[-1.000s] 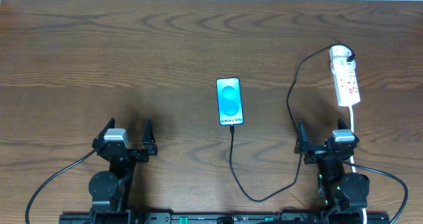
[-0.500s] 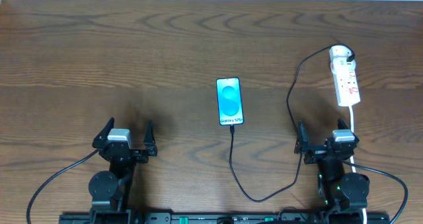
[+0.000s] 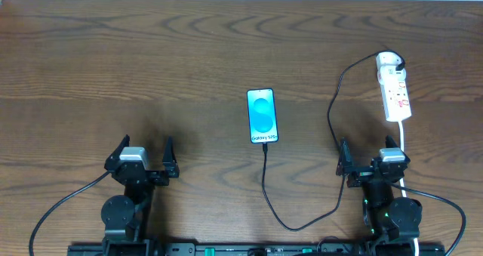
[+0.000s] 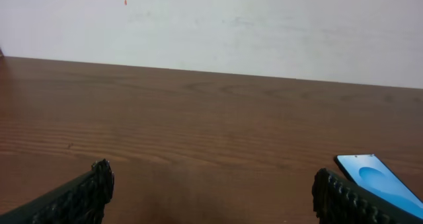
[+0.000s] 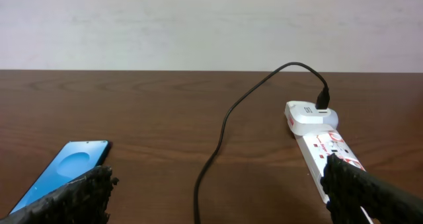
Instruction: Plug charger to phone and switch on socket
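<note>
The phone [image 3: 261,116] lies flat mid-table, screen light blue; it also shows in the left wrist view [image 4: 383,183] and the right wrist view [image 5: 63,171]. The black charger cable [image 3: 266,182] meets the phone's near edge, loops along the table and rises to the round plug head on the white socket strip [image 3: 395,90], seen too in the right wrist view [image 5: 324,145]. My left gripper [image 3: 142,156] is open and empty, left of the phone. My right gripper [image 3: 368,156] is open and empty, just below the strip, with the cable [image 5: 218,145] running past its left finger.
The strip's white cord [image 3: 404,146] runs down past my right gripper. The brown wooden table [image 3: 151,60] ends at a white wall at the back [image 4: 211,26].
</note>
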